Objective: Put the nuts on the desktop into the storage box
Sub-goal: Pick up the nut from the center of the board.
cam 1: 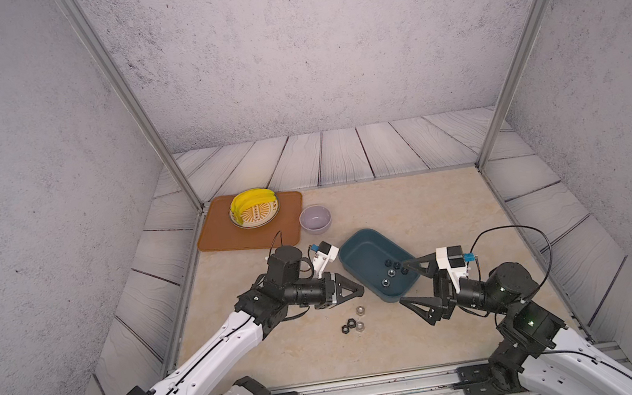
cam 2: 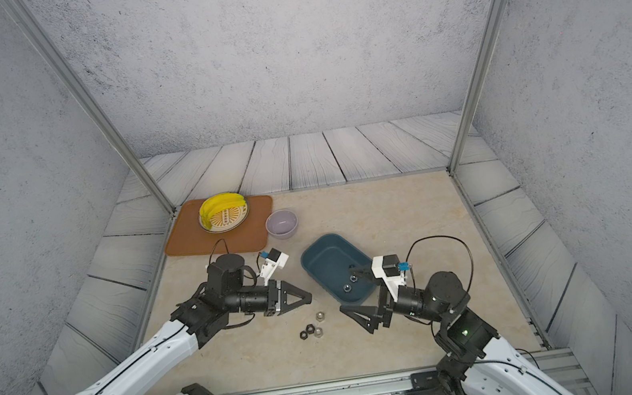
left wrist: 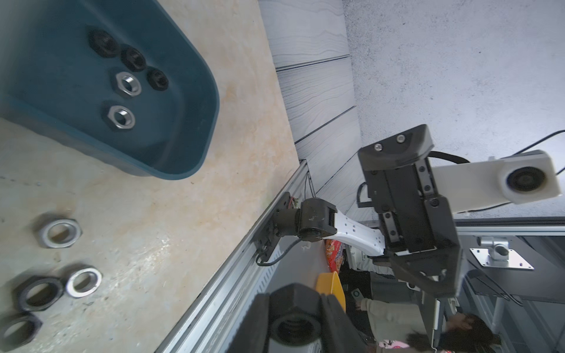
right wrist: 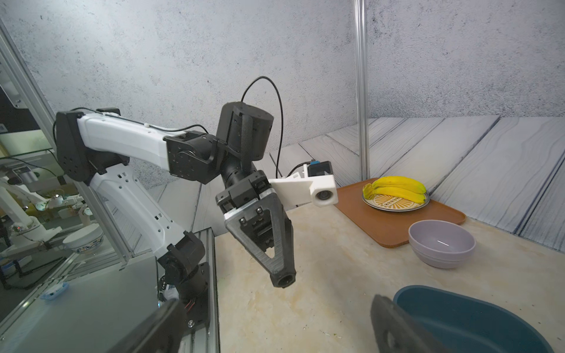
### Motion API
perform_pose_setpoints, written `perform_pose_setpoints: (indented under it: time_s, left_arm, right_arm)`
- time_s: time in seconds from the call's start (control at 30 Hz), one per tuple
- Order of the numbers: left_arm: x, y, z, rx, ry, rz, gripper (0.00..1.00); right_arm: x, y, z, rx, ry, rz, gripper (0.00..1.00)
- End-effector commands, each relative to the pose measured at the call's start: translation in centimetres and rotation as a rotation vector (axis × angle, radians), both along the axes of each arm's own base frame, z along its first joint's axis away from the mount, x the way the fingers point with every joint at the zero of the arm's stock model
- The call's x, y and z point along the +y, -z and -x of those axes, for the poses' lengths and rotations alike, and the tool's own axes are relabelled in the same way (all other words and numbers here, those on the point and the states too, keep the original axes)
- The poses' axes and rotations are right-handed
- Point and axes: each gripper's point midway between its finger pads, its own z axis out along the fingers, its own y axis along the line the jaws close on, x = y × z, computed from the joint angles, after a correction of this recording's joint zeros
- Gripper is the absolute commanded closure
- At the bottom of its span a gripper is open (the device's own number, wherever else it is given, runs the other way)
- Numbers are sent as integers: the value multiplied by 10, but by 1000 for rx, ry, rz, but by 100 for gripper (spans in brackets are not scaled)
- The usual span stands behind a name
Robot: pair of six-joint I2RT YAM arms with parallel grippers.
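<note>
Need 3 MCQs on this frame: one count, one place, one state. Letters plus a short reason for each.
1. How many nuts lie in the storage box?
A) two
B) five
C) eight

2. Where does the lavender bowl stand?
A) on the desktop, beside the orange mat
B) on the orange mat
C) inside the storage box

3. What state is the left gripper in?
A) open and empty
B) shut and empty
C) shut on a black nut

Answers:
1 B: the left wrist view shows three black and two silver ones on the box floor.
2 A: in both top views the bowl sits on the marble just off the mat's edge.
3 C: both wrist views show a black nut pinched at the fingertips.
</note>
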Motion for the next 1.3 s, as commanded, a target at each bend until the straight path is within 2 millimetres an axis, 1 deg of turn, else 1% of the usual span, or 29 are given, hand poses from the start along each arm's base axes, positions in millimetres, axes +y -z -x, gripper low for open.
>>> perform_pose_setpoints:
  time_s: [0.0, 0.1, 0.23, 0.4, 0.5, 0.77, 0.9, 1.0, 1.1, 1.27]
  left_arm:
    - [-3, -25, 4, -40, 31, 93, 84]
    - [-4, -35, 9, -56, 57, 127, 84]
    - [-9, -41, 20, -73, 99, 144, 84]
    - [-13, -43, 29, -81, 128, 152, 85]
    - [-13, -43, 31, -82, 134, 152, 85]
    - [-13, -48, 33, -93, 140, 167, 85]
    - [-14, -47, 33, -91, 137, 165, 85]
    - [-14, -46, 33, -91, 136, 163, 85]
    - [-14, -46, 32, -90, 134, 162, 85]
    - [-14, -47, 32, -94, 134, 165, 86]
  right_arm:
    - [8, -21, 7, -178, -55, -22, 1]
    - [20, -16, 5, -187, -87, 1, 2]
    - [35, -14, 10, -224, -157, 6, 4]
    - [51, -11, 11, -253, -193, 31, 9]
    - [55, -11, 8, -260, -183, 32, 13]
    - [58, -6, 11, -255, -199, 45, 29]
    - [59, -4, 11, -253, -196, 50, 38]
    - [60, -3, 9, -256, -195, 53, 46]
    - [61, -4, 9, -257, -195, 48, 52]
    - [63, -4, 10, -249, -211, 47, 64]
